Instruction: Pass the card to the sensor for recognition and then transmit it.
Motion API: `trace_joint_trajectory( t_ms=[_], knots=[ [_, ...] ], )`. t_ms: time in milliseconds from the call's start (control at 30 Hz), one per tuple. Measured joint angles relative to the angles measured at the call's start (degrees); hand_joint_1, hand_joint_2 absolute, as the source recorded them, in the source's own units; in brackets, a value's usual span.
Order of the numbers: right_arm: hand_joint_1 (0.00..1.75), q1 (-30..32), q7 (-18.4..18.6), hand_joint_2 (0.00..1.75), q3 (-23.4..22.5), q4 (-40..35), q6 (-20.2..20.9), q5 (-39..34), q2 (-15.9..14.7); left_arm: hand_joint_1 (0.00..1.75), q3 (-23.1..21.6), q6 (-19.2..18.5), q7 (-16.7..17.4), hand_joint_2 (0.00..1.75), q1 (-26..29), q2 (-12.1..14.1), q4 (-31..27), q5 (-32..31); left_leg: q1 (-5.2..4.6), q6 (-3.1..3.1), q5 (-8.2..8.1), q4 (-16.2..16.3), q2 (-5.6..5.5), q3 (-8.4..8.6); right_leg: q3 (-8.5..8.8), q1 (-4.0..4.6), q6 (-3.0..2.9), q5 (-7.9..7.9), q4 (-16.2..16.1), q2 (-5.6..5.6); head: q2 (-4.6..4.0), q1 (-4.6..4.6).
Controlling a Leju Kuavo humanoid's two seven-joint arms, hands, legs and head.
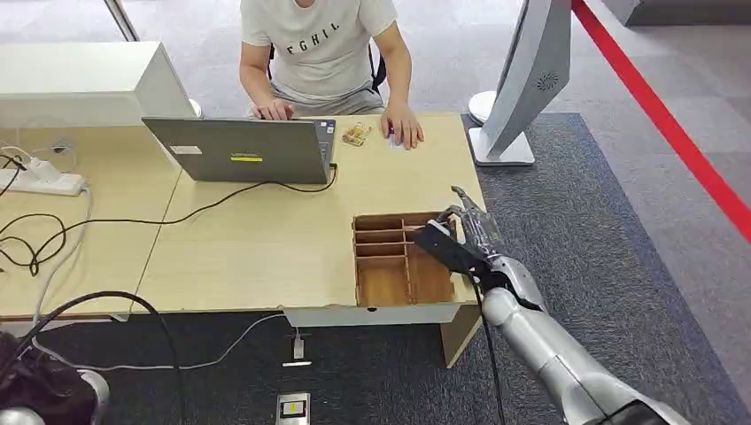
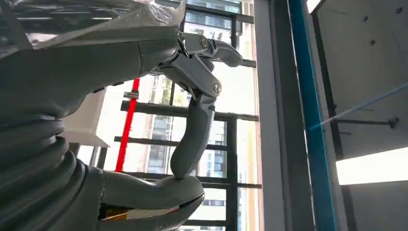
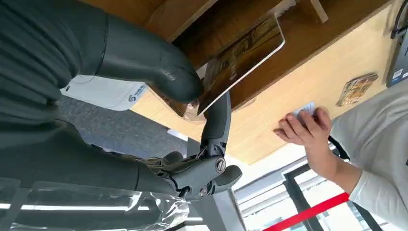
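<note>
Pinching one card (image 3: 243, 55), right hand (image 3: 192, 96) over one tray (image 1: 387, 266).

note your right arm (image 1: 553, 354): silver tube links, black cable alongside; right hand (image 1: 469, 239) has grey ribbed cover, dark fingers, round pivot screws.

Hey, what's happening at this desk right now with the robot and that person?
The right robot hand is pinching a card between thumb and finger, over the wooden divided tray at the near edge of the desk. The card is lifted clear of the tray. Across the desk a person sits at a laptop with one hand on a pale card-like thing. The left robot hand holds nothing, its index fingertip touching the thumb, pointing up toward windows.
</note>
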Motion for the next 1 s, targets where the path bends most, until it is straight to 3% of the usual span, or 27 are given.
trace_joint_trajectory(
  t_ms=[267,300,333,367,700,1000],
  knots=[
    [1.62,0.0,-0.5,1.75,0.0,0.4,-0.3,-0.3,0.1,0.00,-0.1,0.0,-0.5,1.75,-0.3,0.0,0.7,0.0,0.00,0.00,0.00,0.0,0.00,0.00,0.00,0.00,0.00,0.00,0.0,0.00,0.00,0.00],
    [1.52,0.0,-0.5,1.75,0.0,0.4,-0.3,-0.3,0.1,0.00,-0.1,0.0,-0.6,1.75,-0.3,0.0,0.7,0.0,0.00,0.00,0.00,0.0,0.00,0.00,0.00,0.00,0.00,0.00,0.0,0.00,0.00,0.00],
    [0.65,-0.1,-0.5,1.75,0.0,0.5,-0.3,-0.3,0.1,0.00,-0.2,0.0,-0.6,1.75,-0.3,0.0,0.8,0.0,0.00,0.00,0.00,0.0,0.00,0.00,0.00,0.00,0.00,0.00,0.0,0.00,0.00,0.00],
    [0.00,-0.1,-0.5,1.75,0.0,0.5,-0.3,-0.3,0.1,0.00,-0.2,0.0,-0.6,1.75,-0.3,0.0,0.8,0.0,0.00,0.00,0.00,0.0,0.00,0.00,0.00,0.00,0.00,0.00,0.0,0.00,0.00,0.00],
    [0.05,-0.5,-1.0,1.75,0.0,1.3,-0.1,-0.4,0.9,0.00,-0.2,0.0,-0.8,1.75,-0.2,-0.2,1.0,-0.6,0.00,0.00,0.00,0.0,0.00,0.01,0.01,0.00,0.00,0.00,0.0,0.01,0.00,-0.02],
    [0.00,-0.5,-1.1,1.75,0.4,2.2,0.3,-0.5,1.8,0.00,-0.2,0.0,-0.9,1.75,0.1,-0.6,1.0,-0.8,0.00,0.00,0.00,0.0,-0.01,-0.01,0.01,0.00,0.00,0.00,0.0,0.01,0.00,0.00]
  ],
)
